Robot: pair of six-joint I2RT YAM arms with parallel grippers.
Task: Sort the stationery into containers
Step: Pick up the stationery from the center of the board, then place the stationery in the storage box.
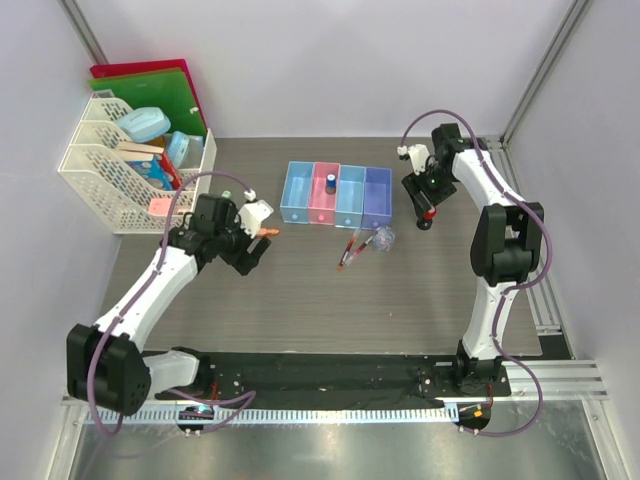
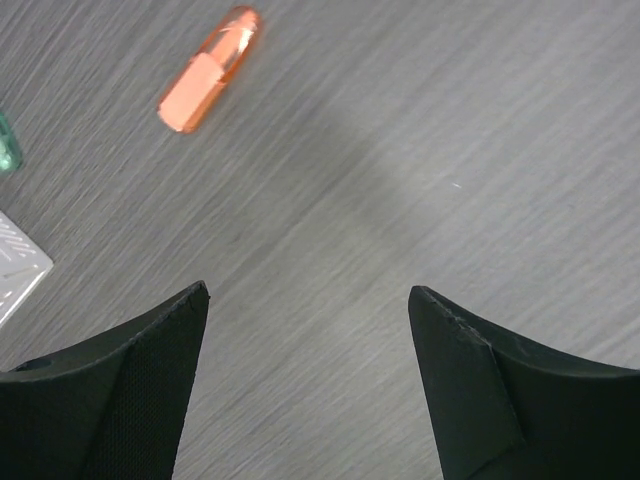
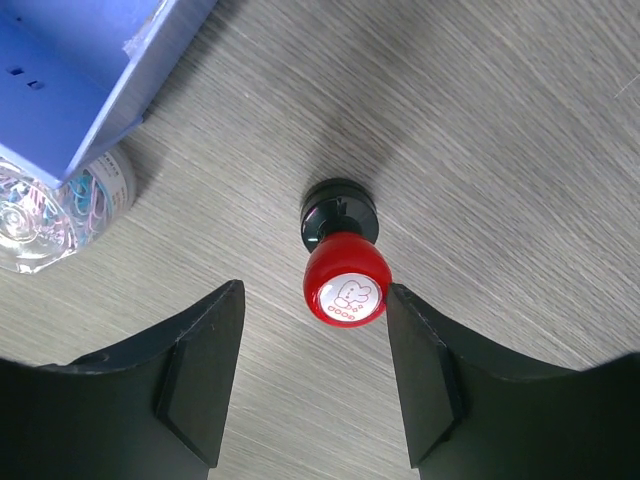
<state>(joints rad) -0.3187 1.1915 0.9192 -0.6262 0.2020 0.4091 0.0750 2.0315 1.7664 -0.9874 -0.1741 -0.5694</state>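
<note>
The containers point(image 1: 337, 194) are a row of joined bins, light blue, pink, light blue and purple-blue; a small blue piece point(image 1: 330, 184) lies in the pink one. An orange marker point(image 1: 268, 233) point(image 2: 208, 70) lies on the table just beyond my left gripper point(image 1: 254, 247) point(image 2: 308, 292), which is open and holds nothing. A green piece point(image 2: 6, 145) shows at the left edge of that view. My right gripper point(image 1: 428, 212) point(image 3: 313, 290) is open around an upright red-topped stamp point(image 3: 345, 275), which stands close to one finger. Two pens point(image 1: 350, 248) and a clear lump point(image 1: 384, 238) point(image 3: 50, 205) lie in front of the bins.
A white lattice rack point(image 1: 110, 165) with boxes and red and green folders stands at the back left. A pink note point(image 1: 158, 205) lies at its foot. The purple-blue bin's corner point(image 3: 70, 90) is close to the left of the stamp.
</note>
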